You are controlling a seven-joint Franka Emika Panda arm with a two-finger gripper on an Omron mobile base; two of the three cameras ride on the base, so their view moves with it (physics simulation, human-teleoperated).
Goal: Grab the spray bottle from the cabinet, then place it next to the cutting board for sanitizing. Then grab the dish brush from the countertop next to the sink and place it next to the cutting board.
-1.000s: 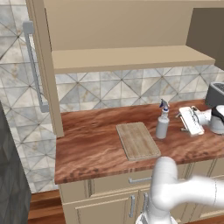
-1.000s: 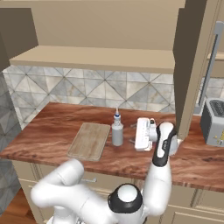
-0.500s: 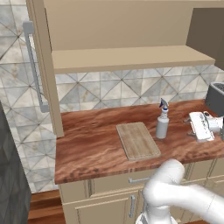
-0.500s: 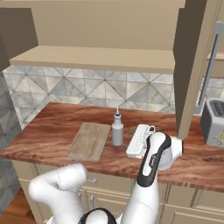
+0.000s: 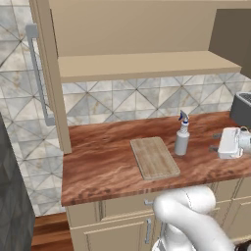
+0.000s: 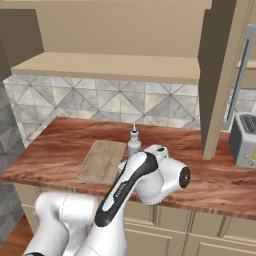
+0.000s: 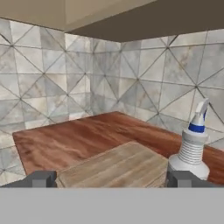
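Note:
The pale grey spray bottle [image 5: 182,140] with its blue-and-white nozzle stands upright on the reddish-brown countertop [image 5: 103,162], just right of the light-tan cutting board [image 5: 154,157]. To the bottle's right, low over the counter, my gripper [image 5: 214,142] is open and holds nothing. In the hand view the gripper [image 7: 111,179] looks along the cutting board [image 7: 114,167], with the spray bottle [image 7: 192,148] beside the right fingertip [image 7: 181,178]. My arm covers part of the bottle [image 6: 133,140] and board [image 6: 102,160] in the right base view. The dish brush and sink are out of view.
The beige cabinet stands open above the counter, its shelf [image 5: 142,64] bare and its door [image 5: 49,73] with the grey bar handle [image 5: 37,73] swung out at the left. A grey toaster [image 5: 242,109] sits at the counter's far right. Tiled wall [image 7: 87,78] lies behind.
My hand has drawn a little to the right, away from the spray bottle, and the arm's elbow has folded low in front of the counter. The bottle and board have stayed put.

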